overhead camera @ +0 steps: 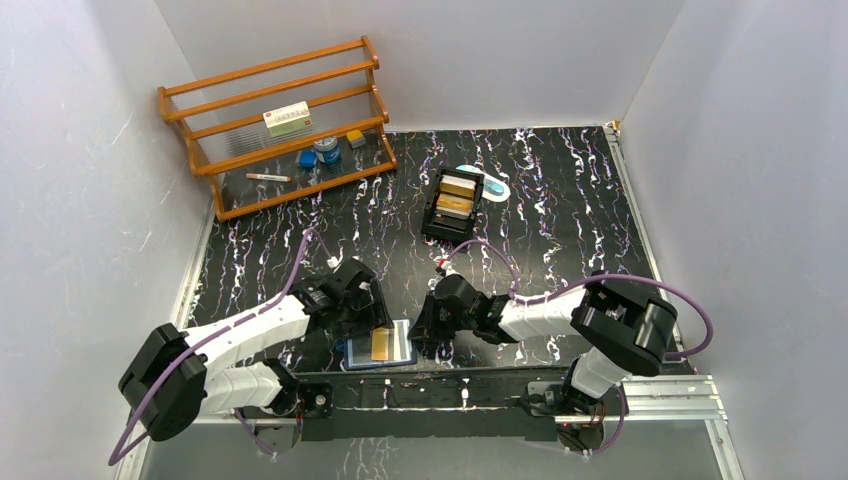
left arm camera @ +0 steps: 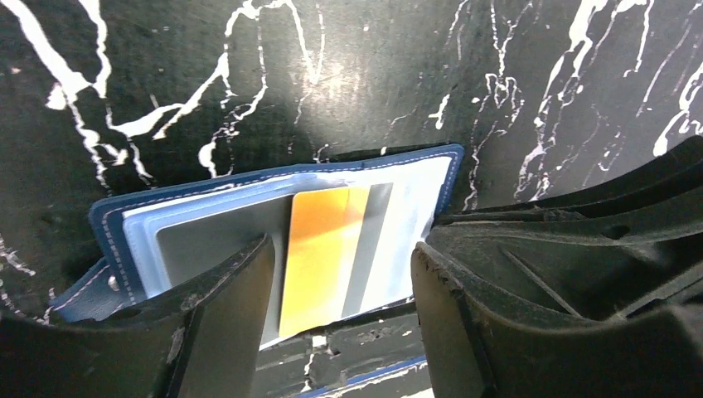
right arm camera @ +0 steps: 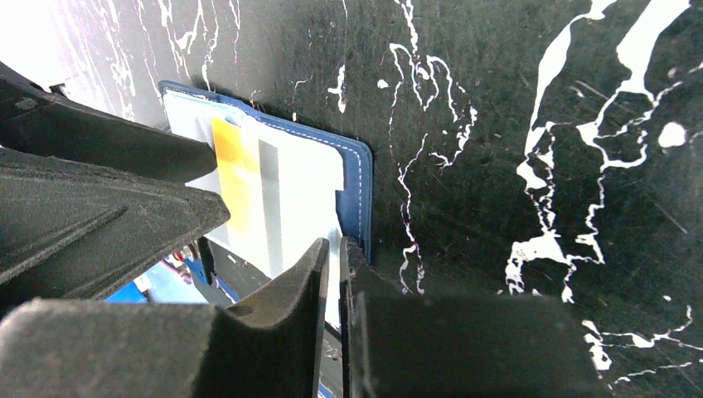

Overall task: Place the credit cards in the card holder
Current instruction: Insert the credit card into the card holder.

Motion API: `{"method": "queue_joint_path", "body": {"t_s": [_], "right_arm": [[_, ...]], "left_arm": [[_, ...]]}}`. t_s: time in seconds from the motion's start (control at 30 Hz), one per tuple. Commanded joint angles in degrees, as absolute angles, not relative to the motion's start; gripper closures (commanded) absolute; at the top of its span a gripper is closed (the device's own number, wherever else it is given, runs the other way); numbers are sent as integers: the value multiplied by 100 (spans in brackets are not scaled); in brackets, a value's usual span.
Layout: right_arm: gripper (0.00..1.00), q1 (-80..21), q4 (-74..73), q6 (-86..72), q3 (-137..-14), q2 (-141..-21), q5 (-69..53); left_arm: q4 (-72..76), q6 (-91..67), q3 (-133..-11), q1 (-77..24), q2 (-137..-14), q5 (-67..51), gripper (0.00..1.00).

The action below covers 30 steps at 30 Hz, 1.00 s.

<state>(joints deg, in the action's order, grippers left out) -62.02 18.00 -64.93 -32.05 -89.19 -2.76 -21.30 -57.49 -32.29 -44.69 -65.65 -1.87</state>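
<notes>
Left gripper (left arm camera: pixel 341 251) spread over card holder (left arm camera: pixel 199 236), right gripper (right arm camera: pixel 334 245) pinching its edge

Lab booth: white walls (overhead camera: pixel 500 60), marbled table (overhead camera: pixel 560 200).

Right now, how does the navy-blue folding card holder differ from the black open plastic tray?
The navy-blue folding card holder lies open and flat at the near edge; the black open plastic tray sits farther back. The holder is thin and soft-looking; the tray is a rigid box with walls. The holder shows one gold card; the tray holds several cards. Both carry gold cards.
</notes>
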Motion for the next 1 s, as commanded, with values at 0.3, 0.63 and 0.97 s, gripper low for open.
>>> {"method": "queue_joint_path", "body": {"t_s": [0.3,0.63,0.97], "right_arm": [[82,-6221,1451,-6429,-3190,-8890,-14],[81,-6214,1446,-6477,-3129,-8811,41],[81,-6215,1427,-6487,-3083,-8732,80]], "left_arm": [[-2299,-5790,-3269,-4429,-6305,-424,50],[-1600,-6153,-2799,-4430,-6312,-978,48],[-2392,-5994,-3111,-4425,-6018,-450,43]]}}
